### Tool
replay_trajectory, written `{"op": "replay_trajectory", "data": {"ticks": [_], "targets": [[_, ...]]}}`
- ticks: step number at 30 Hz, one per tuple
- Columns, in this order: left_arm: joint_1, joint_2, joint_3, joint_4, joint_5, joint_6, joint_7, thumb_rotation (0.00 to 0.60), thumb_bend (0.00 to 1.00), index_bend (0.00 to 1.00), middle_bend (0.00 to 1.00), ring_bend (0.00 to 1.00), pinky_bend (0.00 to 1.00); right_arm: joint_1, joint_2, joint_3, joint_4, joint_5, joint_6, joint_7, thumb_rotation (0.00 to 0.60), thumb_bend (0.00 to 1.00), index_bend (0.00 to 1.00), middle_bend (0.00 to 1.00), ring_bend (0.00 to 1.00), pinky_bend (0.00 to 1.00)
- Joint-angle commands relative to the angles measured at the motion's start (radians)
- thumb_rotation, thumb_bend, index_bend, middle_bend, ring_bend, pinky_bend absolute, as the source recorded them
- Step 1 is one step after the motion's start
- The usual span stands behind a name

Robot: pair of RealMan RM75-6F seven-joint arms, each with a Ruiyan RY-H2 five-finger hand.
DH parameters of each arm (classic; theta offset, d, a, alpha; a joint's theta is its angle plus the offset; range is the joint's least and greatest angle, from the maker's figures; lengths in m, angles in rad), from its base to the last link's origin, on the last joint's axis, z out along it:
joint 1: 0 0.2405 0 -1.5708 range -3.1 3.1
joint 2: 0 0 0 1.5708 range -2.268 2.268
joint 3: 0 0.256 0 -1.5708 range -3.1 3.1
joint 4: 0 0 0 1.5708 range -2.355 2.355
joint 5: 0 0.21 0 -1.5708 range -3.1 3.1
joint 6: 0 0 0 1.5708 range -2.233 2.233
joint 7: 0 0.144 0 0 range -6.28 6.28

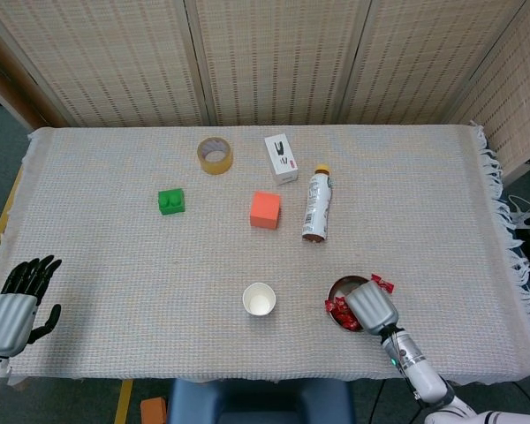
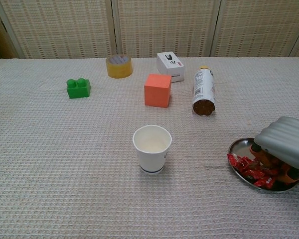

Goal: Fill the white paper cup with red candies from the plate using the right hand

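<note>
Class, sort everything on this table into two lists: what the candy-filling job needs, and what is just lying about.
Needed for the job:
white paper cup
red candies
plate
right robot hand, over the plate

Just lying about:
green block
orange cube
tape roll
white box
bottle on its side
left robot hand, idle at the table edge
</note>
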Motion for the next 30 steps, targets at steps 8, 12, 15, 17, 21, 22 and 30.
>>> {"op": "replay_trajectory", "data": {"ticks": [8,12,15,17,21,22,30], "targets": [[0.000,0.001,0.000,0.001,-0.001,-0.001,-0.004,0.600,0.47,0.00,0.00,0.00,0.08,0.004,-0.003,0.008,-0.002,-0.003,0.005,0.014,0.600,0.43,1.00,0.76,0.71,0.90],[-0.001,0.001,0.000,0.001,-0.001,-0.001,-0.003,0.600,0.47,0.00,0.00,0.00,0.08,0.005,0.007,0.010,-0.008,-0.009,0.008,0.031,0.600,0.44,1.00,0.76,0.71,0.90],[0.000,0.000,0.000,0.001,-0.001,-0.001,-0.001,0.600,0.47,0.00,0.00,0.00,0.08,0.004,0.024,0.020,-0.030,-0.019,0.020,0.059,0.600,0.44,1.00,0.76,0.71,0.90],[-0.001,0.000,0.000,0.002,-0.003,-0.002,0.000,0.600,0.47,0.00,0.00,0.00,0.08,0.005,0.038,0.030,-0.050,-0.023,0.028,0.082,0.600,0.44,1.00,0.76,0.71,0.90],[-0.003,-0.003,-0.001,0.002,-0.004,-0.005,0.004,0.600,0.47,0.00,0.00,0.00,0.08,0.010,0.075,0.050,-0.103,-0.037,0.045,0.108,0.600,0.44,1.00,0.76,0.71,0.90],[-0.003,-0.003,-0.001,0.002,-0.004,-0.005,0.006,0.600,0.47,0.00,0.00,0.00,0.08,0.012,0.084,0.055,-0.119,-0.040,0.048,0.112,0.600,0.44,1.00,0.76,0.71,0.90],[-0.004,-0.005,0.001,0.000,-0.003,-0.007,0.011,0.600,0.47,0.00,0.00,0.00,0.08,0.030,0.131,0.088,-0.230,-0.053,0.065,0.108,0.600,0.44,1.00,0.76,0.71,0.90]]}}
